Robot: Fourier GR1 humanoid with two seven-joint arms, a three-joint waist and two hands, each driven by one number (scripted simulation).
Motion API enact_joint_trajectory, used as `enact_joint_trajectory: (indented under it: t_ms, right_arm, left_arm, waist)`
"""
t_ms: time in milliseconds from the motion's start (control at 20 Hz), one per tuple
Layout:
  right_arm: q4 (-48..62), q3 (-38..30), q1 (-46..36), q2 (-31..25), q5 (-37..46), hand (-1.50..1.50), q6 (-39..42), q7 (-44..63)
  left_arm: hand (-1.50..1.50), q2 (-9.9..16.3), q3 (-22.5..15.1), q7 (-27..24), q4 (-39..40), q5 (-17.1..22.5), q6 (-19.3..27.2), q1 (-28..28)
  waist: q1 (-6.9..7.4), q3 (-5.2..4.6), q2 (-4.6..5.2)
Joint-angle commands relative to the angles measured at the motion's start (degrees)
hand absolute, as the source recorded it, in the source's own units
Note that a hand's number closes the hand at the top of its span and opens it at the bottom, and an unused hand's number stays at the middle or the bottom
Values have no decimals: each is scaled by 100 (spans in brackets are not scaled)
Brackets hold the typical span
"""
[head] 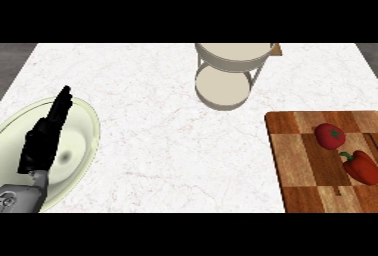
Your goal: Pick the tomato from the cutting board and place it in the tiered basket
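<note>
A red tomato (329, 135) with a green stem lies on the wooden cutting board (303, 165) at the right. The tiered basket (230, 70), cream-coloured with a metal frame, stands at the back middle of the counter. My left hand (46, 135) is at the far left, open with fingers straight and pointing away, far from the tomato. My right hand does not show.
A red bell pepper (361, 166) lies on the board just in front of the tomato. A pale green plate (77, 145) lies at the left under my left hand. The white marble counter (170, 150) stretches between plate and board.
</note>
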Motion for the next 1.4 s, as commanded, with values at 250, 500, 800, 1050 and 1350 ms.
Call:
enact_joint_trajectory:
  t_ms: [250, 500, 800, 1050, 1350]
  right_arm:
    - [483, 847, -1831, -224, 387, -150, 667, 1783]
    - [266, 1205, -2105, 275, 568, -150, 868, 2588]
    - [854, 1431, -2515, 777, 1065, -150, 1217, 2864]
    - [605, 1370, -2318, 992, 1308, -150, 1431, 3195]
    - [100, 1034, -1926, 1156, 1651, -150, 1650, 3220]
  left_arm:
    - [0, -191, -41, 124, -207, -153, -68, 53]
    - [0, -137, 239, 24, 185, -163, -294, -163]
    - [0, -359, 320, 98, 202, -317, -260, -265]
    - [0, -317, 436, 81, -133, -402, -412, 101]
    - [0, -692, 375, 319, -140, -735, -330, -8]
  waist:
    - [152, 7, 18]
    - [35, 5, 4]
    - [25, 8, 6]
    - [10, 8, -6]
    - [-30, 8, -9]
